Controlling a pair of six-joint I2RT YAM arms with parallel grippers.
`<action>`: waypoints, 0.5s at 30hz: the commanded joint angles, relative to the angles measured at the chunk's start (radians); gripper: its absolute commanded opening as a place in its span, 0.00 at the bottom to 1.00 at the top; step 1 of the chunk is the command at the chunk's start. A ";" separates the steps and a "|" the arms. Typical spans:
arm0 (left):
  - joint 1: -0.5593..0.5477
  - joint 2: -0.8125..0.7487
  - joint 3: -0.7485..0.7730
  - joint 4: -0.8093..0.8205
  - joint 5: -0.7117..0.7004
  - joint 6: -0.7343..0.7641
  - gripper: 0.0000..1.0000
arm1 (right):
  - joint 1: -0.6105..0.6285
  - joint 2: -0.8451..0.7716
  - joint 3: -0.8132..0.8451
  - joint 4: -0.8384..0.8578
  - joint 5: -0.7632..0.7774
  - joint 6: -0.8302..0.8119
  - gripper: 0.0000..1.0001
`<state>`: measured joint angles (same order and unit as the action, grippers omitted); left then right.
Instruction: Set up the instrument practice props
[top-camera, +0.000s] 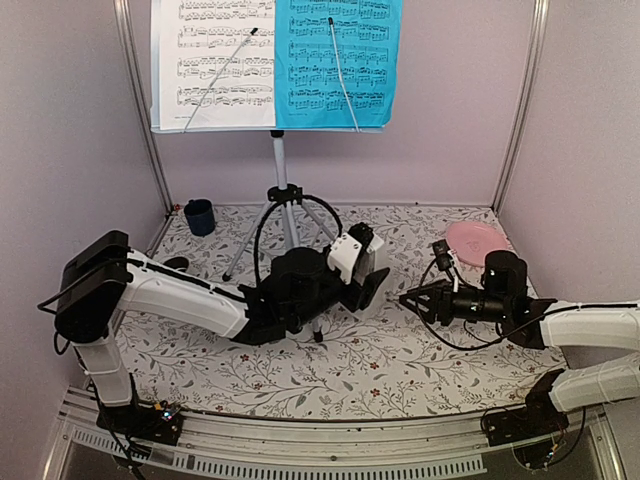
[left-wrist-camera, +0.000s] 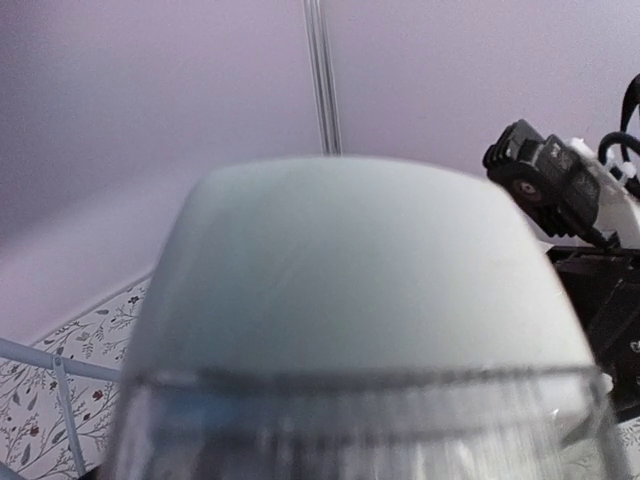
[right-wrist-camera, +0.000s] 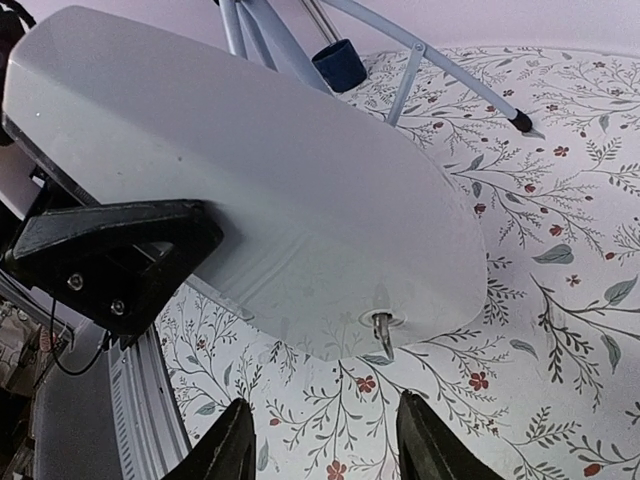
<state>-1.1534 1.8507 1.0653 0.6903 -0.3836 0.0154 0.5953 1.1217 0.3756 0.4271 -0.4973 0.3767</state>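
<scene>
- Your left gripper (top-camera: 365, 272) is clamped on the white pyramid metronome (right-wrist-camera: 300, 180). The right wrist view shows one black finger (right-wrist-camera: 110, 260) pressed flat against its side, and the body is tilted and off the floral table cover (top-camera: 330, 380).
- Your right gripper (right-wrist-camera: 325, 445) has its jaws apart with only table cover showing between them. The metronome's rounded end and its small metal key (right-wrist-camera: 383, 330) sit just above the fingertips.
- From overhead the right gripper's tip is just beside the metronome, and you cannot tell whether they touch.
- The left gripper's second finger is hidden behind the metronome.
- The left wrist view is almost filled by a blurred grey-white surface (the metronome, very close), so no fingers show there.
- The music stand (top-camera: 280, 170) is at the back with the white music sheet (top-camera: 215, 55) on the left and the blue music sheet (top-camera: 335, 55) on the right. Both are cut off at the top edge.
</scene>
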 joint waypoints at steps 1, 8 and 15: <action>-0.015 -0.094 0.029 0.144 -0.006 0.022 0.12 | 0.026 0.049 0.063 0.010 0.052 -0.037 0.47; -0.020 -0.111 0.010 0.173 -0.008 0.035 0.11 | 0.041 0.137 0.115 0.024 0.056 -0.035 0.42; -0.022 -0.103 0.007 0.193 0.011 0.045 0.08 | 0.049 0.147 0.138 0.027 0.061 -0.037 0.38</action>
<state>-1.1625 1.7939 1.0637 0.7452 -0.3817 0.0395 0.6353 1.2652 0.4801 0.4278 -0.4492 0.3496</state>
